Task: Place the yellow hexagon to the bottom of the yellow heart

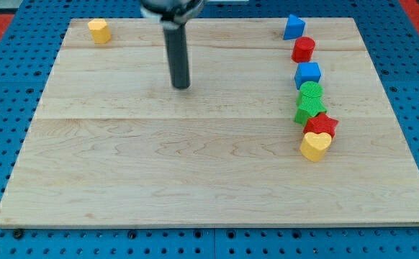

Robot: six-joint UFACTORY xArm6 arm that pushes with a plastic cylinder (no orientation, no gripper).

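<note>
Wooden surface (195,173), pale planks, set on a blue perforated base (1,79). Dark rod descends from the view's top centre; my tip (181,86) rests on bare wood in the upper middle of the surface, touching no block. No fingers on this arm, only the rod end, so nothing is clenched or grasped. Yellow hexagon (99,31): upper left corner of the surface, alone, well apart from my tip and from every other block. Yellow heart (315,145): right side of the surface, lowest item of a curving column of blocks. Column contents, from the view's top to its bottom: blue triangular block (293,27) near the top edge; red round block (304,49) just below it and close; blue cube-like block (308,74); green round block (310,91) touching a green star-like block (309,108) under it; red star-like block (321,125), touching the green one above and the yellow heart below. Yellow hexagon and yellow heart lie on opposite sides of the surface, with my tip between them, nearer the hexagon.
</note>
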